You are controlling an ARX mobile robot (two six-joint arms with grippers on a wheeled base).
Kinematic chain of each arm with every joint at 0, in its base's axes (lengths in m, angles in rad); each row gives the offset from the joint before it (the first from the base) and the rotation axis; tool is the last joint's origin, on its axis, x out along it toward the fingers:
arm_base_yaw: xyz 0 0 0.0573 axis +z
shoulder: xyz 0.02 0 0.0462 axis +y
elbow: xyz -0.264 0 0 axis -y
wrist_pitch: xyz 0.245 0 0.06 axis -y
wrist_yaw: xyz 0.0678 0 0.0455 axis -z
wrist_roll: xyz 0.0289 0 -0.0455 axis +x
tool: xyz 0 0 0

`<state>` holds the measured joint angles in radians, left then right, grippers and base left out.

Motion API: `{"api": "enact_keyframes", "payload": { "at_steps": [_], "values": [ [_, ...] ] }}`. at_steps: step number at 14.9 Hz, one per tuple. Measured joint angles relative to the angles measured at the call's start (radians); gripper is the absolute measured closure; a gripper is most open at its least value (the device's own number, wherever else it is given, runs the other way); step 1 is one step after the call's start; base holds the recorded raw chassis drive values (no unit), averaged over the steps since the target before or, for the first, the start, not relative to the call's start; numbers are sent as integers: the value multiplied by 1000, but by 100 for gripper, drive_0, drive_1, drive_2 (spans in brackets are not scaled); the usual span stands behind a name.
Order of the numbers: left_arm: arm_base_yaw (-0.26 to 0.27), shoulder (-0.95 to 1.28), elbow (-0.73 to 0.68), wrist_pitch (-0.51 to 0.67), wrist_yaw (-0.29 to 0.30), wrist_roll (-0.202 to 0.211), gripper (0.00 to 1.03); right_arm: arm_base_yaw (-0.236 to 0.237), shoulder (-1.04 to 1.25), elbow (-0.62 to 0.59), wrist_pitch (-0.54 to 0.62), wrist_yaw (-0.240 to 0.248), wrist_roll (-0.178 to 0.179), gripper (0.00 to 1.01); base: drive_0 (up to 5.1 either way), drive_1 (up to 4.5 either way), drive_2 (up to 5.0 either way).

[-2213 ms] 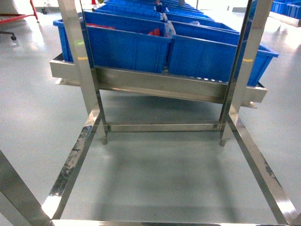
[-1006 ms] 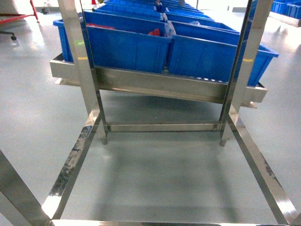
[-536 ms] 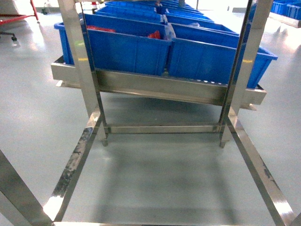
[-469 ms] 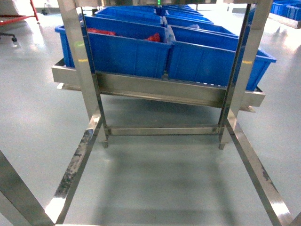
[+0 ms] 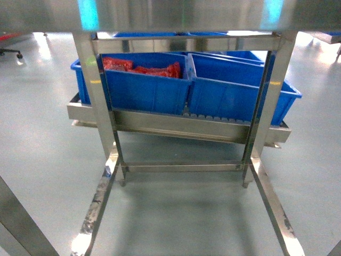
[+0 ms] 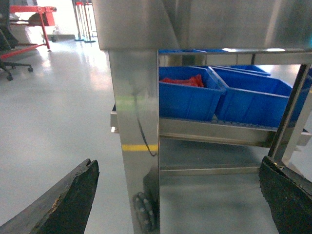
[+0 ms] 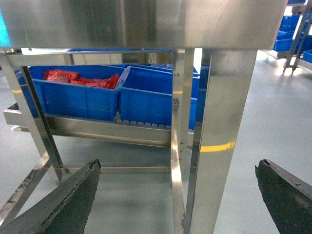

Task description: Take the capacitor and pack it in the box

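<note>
- Left gripper (image 6: 178,195) spread wide, holding nothing; dark worn fingers (image 6: 63,202) at 7 and 5 o'clock of the left wrist view.
- Right gripper (image 7: 175,200) also wide apart, nothing between; fingers (image 7: 68,204) at 7 and 5 o'clock of the right wrist view.
- Neither gripper visible in head view.
- Pink box and capacitor: not seen in any view, so location can't be told.
- Steel table frame (image 5: 101,133) filling head view, underside of top across 12 o'clock, legs at 9 and 3 o'clock, floor rails running to 7 and 5 o'clock.
- Steel leg (image 6: 139,161) left of centre in left wrist view, yellow mark on it, reflection on its face near 6 o'clock.
- Behind the frame, steel roller rack (image 5: 176,125) carrying blue bins side by side, touching.
- Left blue bin (image 5: 144,90) holding red packets (image 5: 141,68), toward 11 o'clock.
- Right blue bin (image 5: 224,96) toward 1 o'clock, contents not readable.
- Grey glossy floor (image 5: 42,149) all round; red-framed cart (image 6: 31,22) at 10 o'clock in left wrist view.
</note>
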<state>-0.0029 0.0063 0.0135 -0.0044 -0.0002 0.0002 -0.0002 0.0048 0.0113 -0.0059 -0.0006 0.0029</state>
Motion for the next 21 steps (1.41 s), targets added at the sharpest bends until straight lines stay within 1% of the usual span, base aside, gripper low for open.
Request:
{"api": "enact_keyframes", "payload": {
  "at_steps": [21],
  "values": [
    [0, 0, 0, 0, 0, 0, 5, 0, 0, 0, 1, 1, 0, 3, 0, 0, 0]
  ]
}}
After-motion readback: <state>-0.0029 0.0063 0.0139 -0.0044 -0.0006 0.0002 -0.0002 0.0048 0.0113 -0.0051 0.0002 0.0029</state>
